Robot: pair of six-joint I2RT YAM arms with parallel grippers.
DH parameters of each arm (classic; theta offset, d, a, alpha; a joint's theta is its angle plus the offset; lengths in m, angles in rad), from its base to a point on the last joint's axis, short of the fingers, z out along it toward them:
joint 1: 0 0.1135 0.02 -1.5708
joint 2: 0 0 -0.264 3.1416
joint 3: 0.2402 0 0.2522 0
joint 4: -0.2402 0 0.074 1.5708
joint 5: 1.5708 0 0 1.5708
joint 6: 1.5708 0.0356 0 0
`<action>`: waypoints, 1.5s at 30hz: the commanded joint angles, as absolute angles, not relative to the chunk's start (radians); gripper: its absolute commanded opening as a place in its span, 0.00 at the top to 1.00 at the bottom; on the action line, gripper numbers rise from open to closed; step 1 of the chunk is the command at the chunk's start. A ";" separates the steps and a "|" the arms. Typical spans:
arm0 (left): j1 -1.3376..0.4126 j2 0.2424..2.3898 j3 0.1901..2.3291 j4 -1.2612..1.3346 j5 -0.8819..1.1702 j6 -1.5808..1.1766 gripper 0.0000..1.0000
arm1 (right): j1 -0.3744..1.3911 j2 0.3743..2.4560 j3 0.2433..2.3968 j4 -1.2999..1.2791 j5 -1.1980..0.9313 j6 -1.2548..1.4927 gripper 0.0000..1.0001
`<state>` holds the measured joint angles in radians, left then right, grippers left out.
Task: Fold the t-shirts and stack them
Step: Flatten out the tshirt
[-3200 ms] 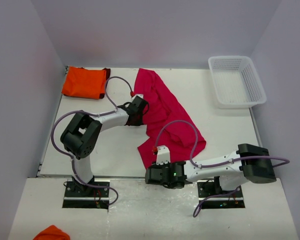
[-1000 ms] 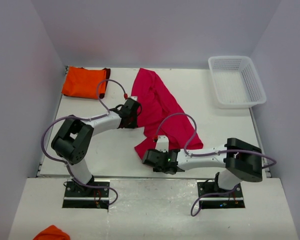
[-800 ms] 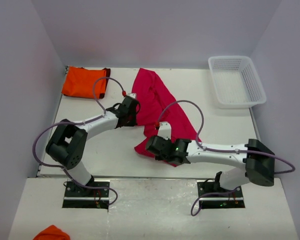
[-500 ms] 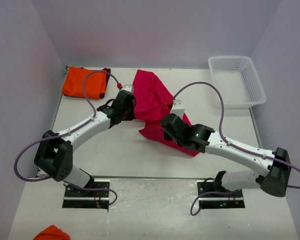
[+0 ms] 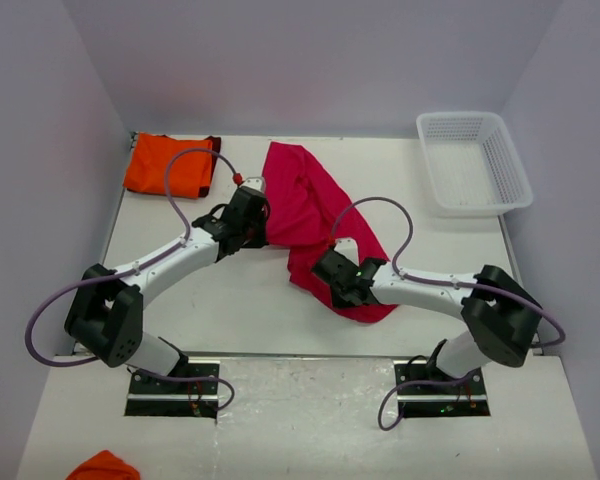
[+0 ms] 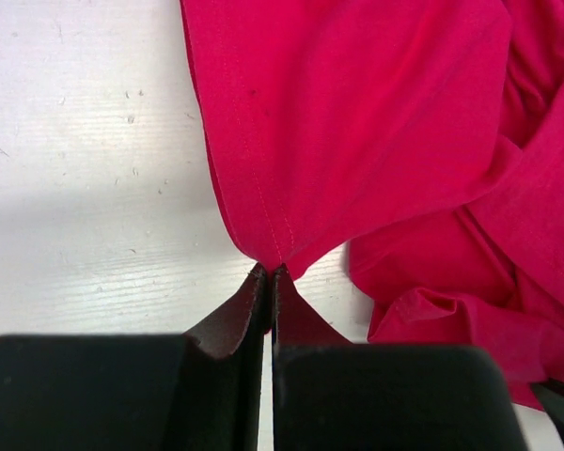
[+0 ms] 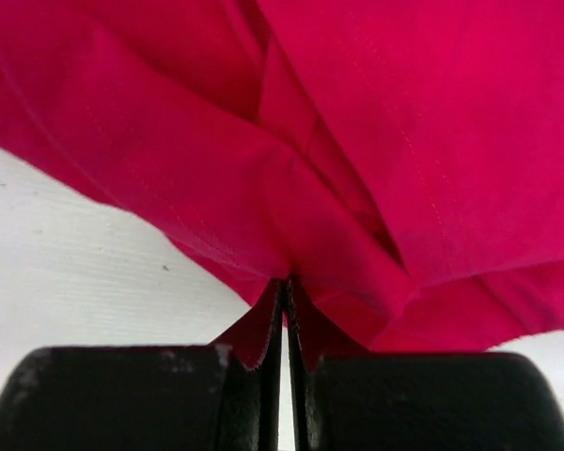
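My left gripper (image 6: 268, 274) pinches the pink shirt (image 5: 305, 200) by its hem, on the side toward the orange shirt (image 5: 167, 165). My right gripper (image 7: 285, 282) clamps the bunched end farther off — the cloth's long axis runs from the back to the front right.

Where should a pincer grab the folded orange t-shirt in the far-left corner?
Probably at its right side, along the dark maroon edge, coming in low from the right. The orange t-shirt lies flat and folded by the left wall, so that side has room. Pinch all layers. The left pincer is shut on the pink t-shirt.
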<state>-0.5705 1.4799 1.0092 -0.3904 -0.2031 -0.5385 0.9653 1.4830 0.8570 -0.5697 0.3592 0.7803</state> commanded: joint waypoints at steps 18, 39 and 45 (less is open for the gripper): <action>-0.571 1.505 0.973 -0.328 -0.141 -0.517 1.00 | 0.983 1.260 0.730 -0.430 0.477 0.956 0.70; -0.574 1.488 0.940 -0.321 -0.135 -0.512 1.00 | 1.221 1.201 0.542 -0.288 0.587 1.373 0.69; -0.575 1.485 0.940 -0.319 -0.132 -0.512 1.00 | 1.220 1.195 0.525 -0.316 0.624 1.397 0.68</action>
